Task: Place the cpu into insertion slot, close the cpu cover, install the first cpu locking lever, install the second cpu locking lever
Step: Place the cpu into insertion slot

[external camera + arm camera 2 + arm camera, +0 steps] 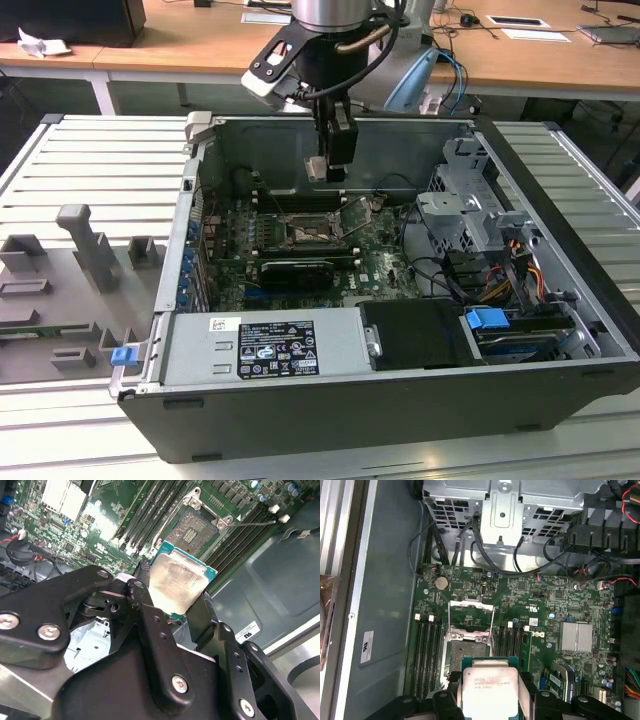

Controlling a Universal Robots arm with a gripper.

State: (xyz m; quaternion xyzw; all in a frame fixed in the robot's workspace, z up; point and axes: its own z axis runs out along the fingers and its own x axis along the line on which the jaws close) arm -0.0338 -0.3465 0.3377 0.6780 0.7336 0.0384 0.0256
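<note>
**Inventory: open PC on table**

1. gripper (330,170): on the arm, hanging inside the open case (560,330), above the board. Set wide and clamped on the cpu. In second wrist view a black finger (145,605) sits on each side of the chip.
2. cpu (177,582): held in gripper, in mid-air. Silver top w/ green rim faces the cameras in both wrist views. Apart from slot, not seated. In exterior view it sits over the slot area.
3. slot (461,657): square socket on green board (545,595), dark pin field exposed. Just beyond the cpu's edge in first wrist view.
4. cover (471,612): thin silver frame, swung up off slot, standing open on the drive-cage side.
5. memory slots (427,650): long black rows on both flanks of slot.
6. heatsink (576,636): silver finned block, well apart from slot.
7. coin cell (440,583): round, on board near cover's far corner.
8. drive cage (505,510): grey metal w/ black cables running beneath.
9. PSU (265,345): grey box w/ label, near side of case in exterior view.
10. table (90,160): slatted grey metal, carries the case. Grey fixtures (85,245) on the exterior view's left. Blue clip (122,355) just beside case corner.
</note>
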